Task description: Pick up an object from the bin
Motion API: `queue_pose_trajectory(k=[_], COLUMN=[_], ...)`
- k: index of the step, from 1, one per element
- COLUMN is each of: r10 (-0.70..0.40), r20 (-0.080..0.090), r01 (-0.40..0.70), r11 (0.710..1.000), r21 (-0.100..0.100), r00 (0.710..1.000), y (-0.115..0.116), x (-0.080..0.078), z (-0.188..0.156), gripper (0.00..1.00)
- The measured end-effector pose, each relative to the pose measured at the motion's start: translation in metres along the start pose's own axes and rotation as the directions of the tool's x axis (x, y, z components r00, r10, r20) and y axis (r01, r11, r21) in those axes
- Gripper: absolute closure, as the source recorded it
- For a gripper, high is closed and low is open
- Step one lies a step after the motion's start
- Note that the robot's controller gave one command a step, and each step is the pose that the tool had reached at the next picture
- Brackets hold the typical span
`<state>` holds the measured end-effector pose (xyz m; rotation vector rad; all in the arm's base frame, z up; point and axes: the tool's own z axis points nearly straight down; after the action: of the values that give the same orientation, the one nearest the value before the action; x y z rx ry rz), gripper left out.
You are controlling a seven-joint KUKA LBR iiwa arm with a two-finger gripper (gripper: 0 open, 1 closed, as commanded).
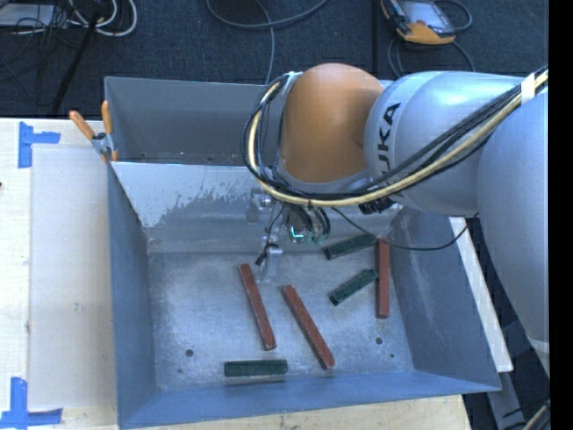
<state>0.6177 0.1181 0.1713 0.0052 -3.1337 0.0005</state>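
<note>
My pincer hangs low in the middle of the frame, under the orange cover on my wrist and close over the floor of the grey metal bin. From this angle I cannot tell whether it stands wide or narrow, and I see nothing caught in it.

I judge the task to be at its start. Every piece lies flat on the bin floor, nothing is raised, and the grasp and the lift are both left to do.

Nearest to me is a long reddish-brown flat stick. Its upper end lies just below and a little left of my pincer, and the rest runs down toward the lower middle of the frame. I cannot tell whether I touch it. It is the likeliest thing to take, being the closest and lying clear of the others.

To its right lies a second reddish-brown stick, slanted much the same way, near the first but apart from it. Right of my pincer sits a short dark green bar, with another dark green bar below it. A third reddish-brown stick lies nearly straight up and down the frame beside them. A last dark green bar lies level near the bottom wall, well apart from me.
</note>
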Motion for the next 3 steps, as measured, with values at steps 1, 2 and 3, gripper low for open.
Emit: queue_pose_trajectory(k=[1,2,3], r10=[-0.391,-0.777,-0.773], r20=[0.003,0.005,0.011], r01=[0.391,0.777,0.773], r11=[0.92,0.63,0.635], r21=[0.001,0.005,0.009], r00=[0.92,0.63,0.634], y=[-0.012,-0.009,0.011], x=[0.007,0.039,0.007], z=[0.102,0.086,0.046], gripper=[0.0,0.0,0.0])
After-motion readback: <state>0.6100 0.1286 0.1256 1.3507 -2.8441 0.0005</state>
